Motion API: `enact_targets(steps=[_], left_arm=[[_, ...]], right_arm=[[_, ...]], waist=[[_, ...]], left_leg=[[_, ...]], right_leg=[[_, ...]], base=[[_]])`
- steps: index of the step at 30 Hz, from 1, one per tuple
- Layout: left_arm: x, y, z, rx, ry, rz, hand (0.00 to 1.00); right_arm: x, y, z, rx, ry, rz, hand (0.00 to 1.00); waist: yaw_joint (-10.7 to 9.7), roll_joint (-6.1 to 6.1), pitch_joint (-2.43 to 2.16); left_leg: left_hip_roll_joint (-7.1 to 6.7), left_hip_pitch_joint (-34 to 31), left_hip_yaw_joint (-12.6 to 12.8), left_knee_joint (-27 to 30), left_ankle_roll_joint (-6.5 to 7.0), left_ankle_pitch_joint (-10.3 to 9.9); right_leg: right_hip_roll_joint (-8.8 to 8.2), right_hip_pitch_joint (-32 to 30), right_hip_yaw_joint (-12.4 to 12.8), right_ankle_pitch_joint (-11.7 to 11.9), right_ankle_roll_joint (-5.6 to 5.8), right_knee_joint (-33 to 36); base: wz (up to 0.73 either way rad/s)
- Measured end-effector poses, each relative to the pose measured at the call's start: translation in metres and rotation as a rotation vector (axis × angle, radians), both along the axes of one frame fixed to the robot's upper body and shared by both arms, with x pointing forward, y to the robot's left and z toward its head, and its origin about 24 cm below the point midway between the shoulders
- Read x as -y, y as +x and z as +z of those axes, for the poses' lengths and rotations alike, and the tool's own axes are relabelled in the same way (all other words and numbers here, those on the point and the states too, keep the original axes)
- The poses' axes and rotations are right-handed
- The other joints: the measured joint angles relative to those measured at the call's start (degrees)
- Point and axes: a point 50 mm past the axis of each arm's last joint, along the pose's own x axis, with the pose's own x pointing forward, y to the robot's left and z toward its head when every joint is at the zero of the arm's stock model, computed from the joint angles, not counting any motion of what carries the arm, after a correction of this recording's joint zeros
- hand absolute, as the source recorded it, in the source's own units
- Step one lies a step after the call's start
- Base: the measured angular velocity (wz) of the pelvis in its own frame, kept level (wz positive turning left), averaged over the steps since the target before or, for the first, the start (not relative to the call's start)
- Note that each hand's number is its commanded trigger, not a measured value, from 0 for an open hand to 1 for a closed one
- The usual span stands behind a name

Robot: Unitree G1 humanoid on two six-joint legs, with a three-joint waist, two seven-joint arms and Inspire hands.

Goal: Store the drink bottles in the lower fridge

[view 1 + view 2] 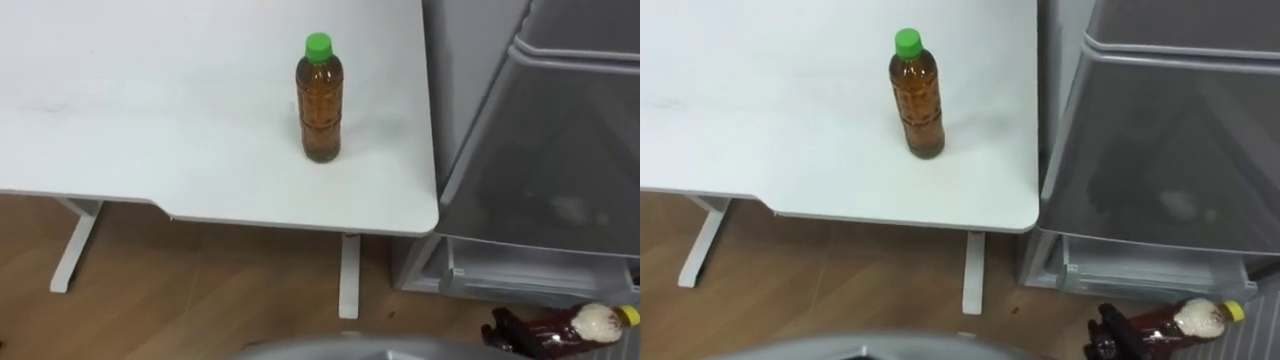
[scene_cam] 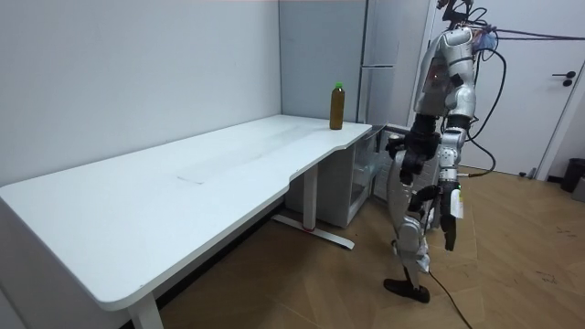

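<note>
The white table point(image 1: 150, 120) takes up most of the scene, its top bare but for one drink. It stands on white legs over a wooden floor point(image 1: 200, 300). In the room view the robot stands upright at the table's far end, facing the table corner and the fridge.

The grey fridge point(image 1: 470, 60) stands just beside the table's right end. Its lower part is open towards the robot. A large glossy grey door is closed above that part, with a clear, shallow tray point(image 1: 520, 275) below it.

One drink, the green-capped bottle point(image 1: 319, 100), stands upright on the table near the right edge, close to the fridge side. It is filled with amber liquid and nothing touches it.

The other drink, the yellow-capped bottle point(image 1: 1175, 320), lies roughly level, low in front of the open fridge and above the floor. It holds dark reddish-brown liquid, its cap points to the right, and it is outside the tray.

The right hand point(image 1: 1108, 338) comes in from the lower right. Its dark fingers are curled round the base end of the yellow-capped bottle, clamped on it.

The left hand point(image 2: 403, 151) appears in the room view as a small dark shape in front of the waist, and it is open
</note>
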Motion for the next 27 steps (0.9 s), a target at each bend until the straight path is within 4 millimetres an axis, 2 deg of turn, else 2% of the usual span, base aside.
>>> enact_targets(steps=[2, 4, 5, 7, 8, 10, 11, 13, 15, 16, 19, 25, 26, 27], left_arm=[[0.009, 0.004, -0.005, -0.005, -0.079, -0.069, 0.00], [0.014, 0.026, -0.011, 0.001, -0.154, -0.252, 0.00], [0.014, 0.033, -0.012, 0.005, -0.164, -0.290, 0.00], [0.017, 0.061, -0.016, 0.037, -0.205, -0.428, 0.00], [0.018, 0.067, -0.017, 0.043, -0.215, -0.463, 0.00], [0.022, 0.094, -0.019, 0.049, -0.256, -0.648, 0.00], [0.024, 0.101, -0.019, 0.045, -0.265, -0.707, 0.00], [0.027, 0.124, -0.019, 0.042, -0.280, -0.865, 0.00], [0.030, 0.134, -0.019, 0.053, -0.290, -0.929, 0.00], [0.031, 0.139, -0.018, 0.057, -0.293, -0.959, 0.00], [0.032, 0.144, -0.018, 0.046, -0.291, -1.010, 0.00], [0.026, 0.151, -0.015, 0.030, -0.278, -1.060, 0.00], [0.025, 0.151, -0.015, 0.028, -0.279, -1.064, 0.00], [0.024, 0.151, -0.015, 0.025, -0.279, -1.070, 0.00]], right_arm=[[0.006, 0.027, 0.005, 0.048, -0.020, 0.025, 1.00], [0.011, 0.062, 0.013, 0.121, -0.049, 0.060, 1.00], [0.010, 0.070, 0.014, 0.138, -0.048, 0.059, 1.00], [0.004, 0.099, 0.020, 0.185, -0.042, 0.095, 1.00], [0.003, 0.104, 0.021, 0.192, -0.039, 0.100, 1.00], [-0.003, 0.118, 0.023, 0.216, -0.024, 0.110, 1.00], [-0.004, 0.121, 0.024, 0.218, -0.025, 0.124, 1.00], [-0.013, 0.133, 0.025, 0.224, -0.008, 0.145, 1.00], [-0.018, 0.141, 0.027, 0.229, 0.008, 0.143, 1.00], [-0.018, 0.146, 0.029, 0.232, 0.007, 0.146, 1.00], [-0.014, 0.157, 0.034, 0.233, -0.003, 0.127, 1.00], [-0.005, 0.184, 0.054, 0.296, -0.028, 0.145, 1.00], [-0.005, 0.186, 0.055, 0.302, -0.025, 0.145, 0.97], [-0.005, 0.191, 0.059, 0.313, -0.023, 0.153, 0.60]], waist=[[-0.81, 0.25, 0.02], [-0.88, 0.90, 0.44], [-0.87, 0.89, 0.46], [-0.83, 0.82, 0.57], [-0.80, 0.78, 0.59], [-0.53, 0.25, 0.66], [-0.48, 0.04, 0.75], [-0.26, -1.39, 1.48], [-0.40, -1.99, 1.41], [-0.55, -2.66, 1.72], [-0.47, -3.38, 1.70], [-0.31, -3.40, 1.68], [-0.31, -3.41, 1.67], [-0.31, -3.54, 1.71]], left_leg=[[-0.09, -2.89, 0.18, 1.49, 0.07, 0.17], [-0.16, -7.41, 0.25, 3.33, 0.16, 0.48], [-0.16, -8.35, 0.27, 3.55, 0.13, 0.65], [-0.09, -11.70, 0.65, 4.40, 0.02, 1.13], [-0.05, -12.41, 0.73, 4.65, 0.01, 1.19], [0.08, -15.87, 0.77, 6.42, 0.00, 1.21], [0.10, -16.82, 0.74, 6.69, 0.00, 1.22], [0.14, -19.90, 0.79, 7.52, -0.01, 1.55], [0.15, -22.36, 0.77, 8.39, -0.01, 1.57], [0.14, -23.77, 0.74, 8.86, -0.01, 1.57], [0.20, -26.53, 0.56, 9.81, 0.02, 1.59], [0.22, -29.89, 0.71, 10.57, 0.31, 1.92], [0.22, -30.06, 0.73, 10.59, 0.32, 1.97], [0.19, -30.50, 0.86, 10.60, 0.35, 2.12]], right_leg=[[-0.42, -3.64, 0.27, -0.28, -0.32, 2.44], [-0.70, -8.51, 0.79, -0.22, -0.56, 4.71], [-0.70, -9.53, 0.96, -0.15, -0.68, 5.01], [-0.62, -13.40, 1.73, 0.11, -1.08, 6.28], [-0.60, -14.17, 1.83, 0.14, -1.13, 6.53], [-0.66, -17.63, 1.98, 0.30, -1.40, 7.65], [-0.65, -18.60, 1.99, 0.41, -1.53, 7.89], [-0.71, -21.95, 2.26, 0.67, -1.83, 9.04], [-0.73, -24.44, 2.46, 0.79, -1.98, 9.93], [-0.77, -25.97, 2.61, 0.89, -2.06, 10.53], [-0.76, -28.20, 2.48, 1.43, -2.14, 10.47], [-0.79, -31.46, 2.59, 2.43, -2.27, 10.50], [-0.79, -31.64, 2.60, 2.49, -2.27, 10.51], [-0.79, -32.17, 2.79, 2.62, -2.31, 10.65]], base=[[-0.06], [-0.08], [-0.12], [-0.13], [-0.09], [-0.04], [0.00], [-0.05], [-0.04], [-0.03], [0.00], [-0.01], [0.00], [-0.06]])
